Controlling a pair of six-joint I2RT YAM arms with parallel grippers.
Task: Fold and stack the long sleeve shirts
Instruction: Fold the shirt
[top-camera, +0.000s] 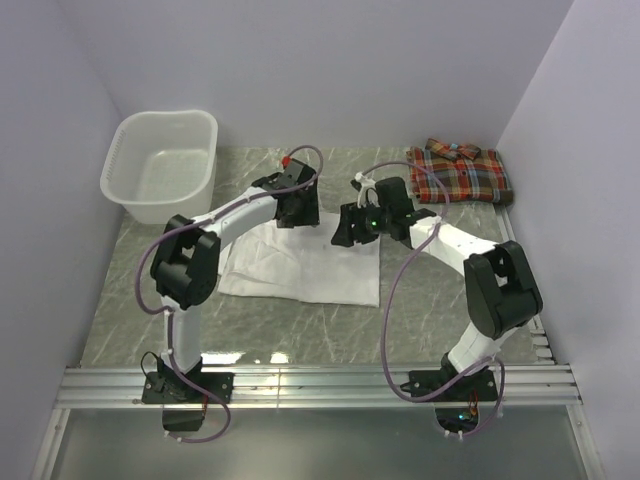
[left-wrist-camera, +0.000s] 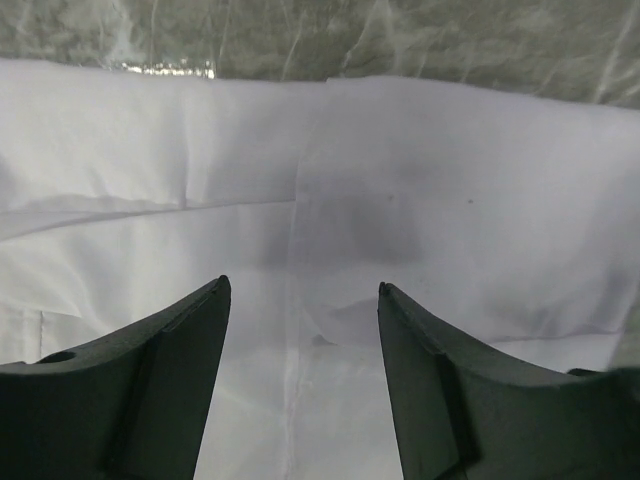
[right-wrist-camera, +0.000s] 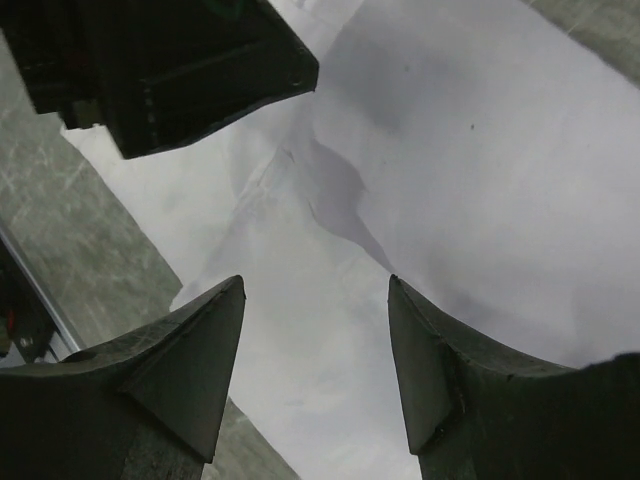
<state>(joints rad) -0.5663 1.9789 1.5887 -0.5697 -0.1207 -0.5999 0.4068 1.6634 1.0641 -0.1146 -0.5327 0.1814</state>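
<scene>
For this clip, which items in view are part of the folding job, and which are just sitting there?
Job items:
- white shirt, spread out in the middle

Just sitting there:
- plaid shirt, folded at the far right
- laundry basket, far left corner

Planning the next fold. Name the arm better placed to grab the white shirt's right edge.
Right. The right end effector hangs open over the shirt near that edge; the left end effector is farther left.

arms (top-camera: 240, 215): white links, black joints | cables (top-camera: 384, 330): lilac loops | jaws: dark, tapered | right wrist: green LED (top-camera: 373, 222)
</scene>
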